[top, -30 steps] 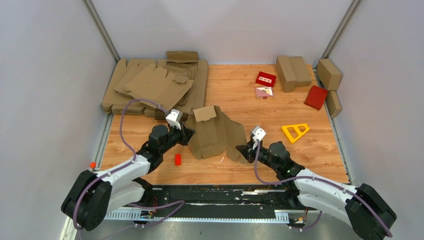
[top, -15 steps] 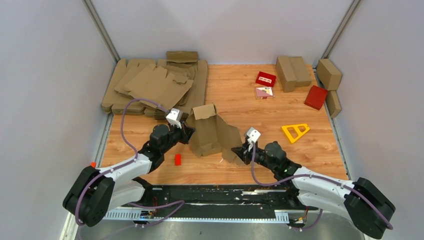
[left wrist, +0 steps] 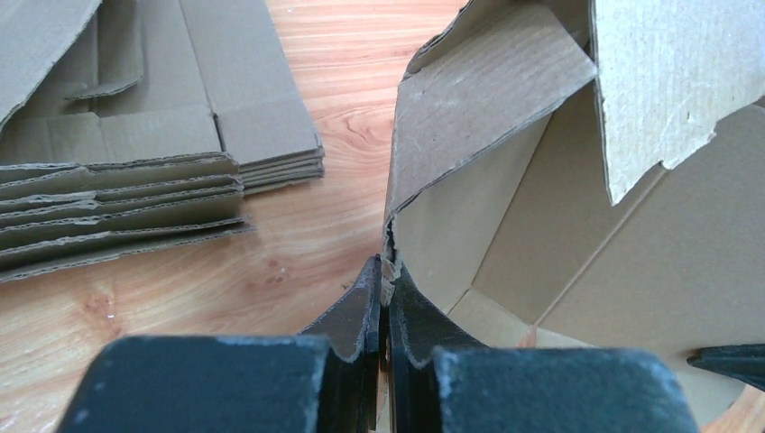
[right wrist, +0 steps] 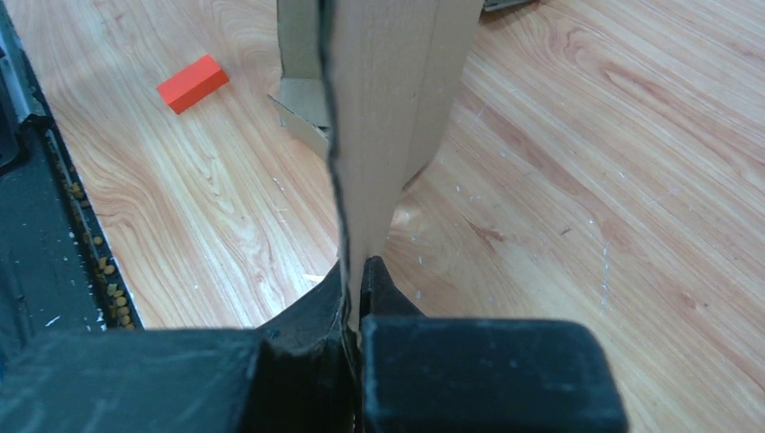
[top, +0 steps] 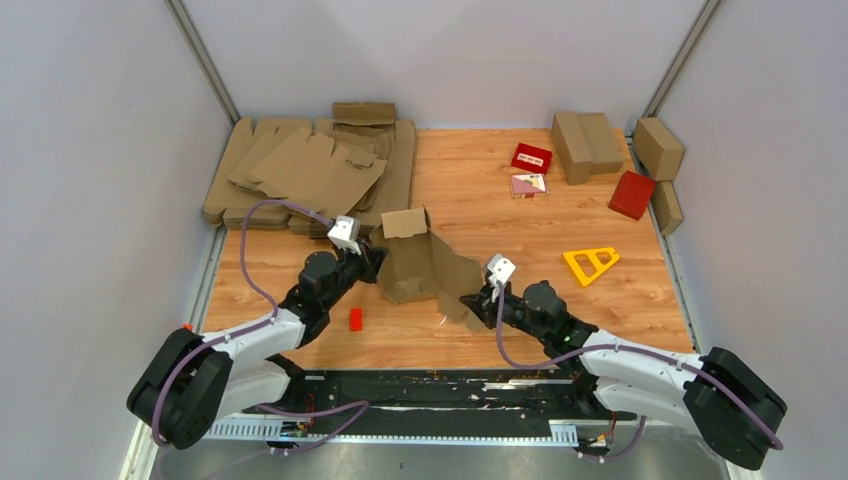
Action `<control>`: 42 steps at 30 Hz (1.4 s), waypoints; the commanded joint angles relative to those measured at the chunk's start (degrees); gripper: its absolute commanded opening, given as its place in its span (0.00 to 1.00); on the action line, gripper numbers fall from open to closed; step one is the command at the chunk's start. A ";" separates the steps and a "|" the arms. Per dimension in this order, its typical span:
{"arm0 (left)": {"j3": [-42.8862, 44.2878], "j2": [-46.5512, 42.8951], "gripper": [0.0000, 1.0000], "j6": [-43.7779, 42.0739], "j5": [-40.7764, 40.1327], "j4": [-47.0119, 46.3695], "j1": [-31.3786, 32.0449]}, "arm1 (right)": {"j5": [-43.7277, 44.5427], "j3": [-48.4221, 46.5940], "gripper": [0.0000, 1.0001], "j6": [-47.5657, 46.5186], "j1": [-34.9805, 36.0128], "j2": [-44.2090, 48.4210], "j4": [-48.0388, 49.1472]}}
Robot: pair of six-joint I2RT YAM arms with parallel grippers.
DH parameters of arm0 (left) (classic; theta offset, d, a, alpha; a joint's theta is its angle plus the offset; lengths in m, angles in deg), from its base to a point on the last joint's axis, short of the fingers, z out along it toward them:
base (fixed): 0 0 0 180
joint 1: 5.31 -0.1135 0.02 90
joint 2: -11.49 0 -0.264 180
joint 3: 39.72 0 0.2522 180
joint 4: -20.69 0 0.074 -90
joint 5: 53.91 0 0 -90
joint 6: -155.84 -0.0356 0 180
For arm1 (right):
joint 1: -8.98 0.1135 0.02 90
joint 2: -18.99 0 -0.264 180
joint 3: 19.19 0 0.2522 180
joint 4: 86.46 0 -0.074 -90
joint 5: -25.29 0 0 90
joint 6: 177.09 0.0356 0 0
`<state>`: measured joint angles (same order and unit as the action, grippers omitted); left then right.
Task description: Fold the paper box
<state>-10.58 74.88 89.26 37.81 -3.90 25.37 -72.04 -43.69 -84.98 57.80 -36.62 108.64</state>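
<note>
Bright, even overhead light, soft shadows on the table (top: 640, 300); top view sharp, wrist views blurred nearest the lens.

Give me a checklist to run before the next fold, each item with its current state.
1. Grip of left end effector on the paper box edge: ok, pinched.
2. Grip of right end effector on the opposite panel: ok, pinched.
3. The red block apart from the box: ok.
4. Box folded into shape: not ok, flaps loose.
5. Grips firm enough to pull: cannot tell.
</note>
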 commanded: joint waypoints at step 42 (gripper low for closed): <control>0.24 5.29 0.79 7.70 -12.16 9.55 12.40 | 2.07 -2.29 0.00 3.22 0.89 -4.69 -3.34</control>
<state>-10.32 81.37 95.31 31.03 4.71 35.84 -69.72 -46.49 -83.26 58.10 -42.59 107.70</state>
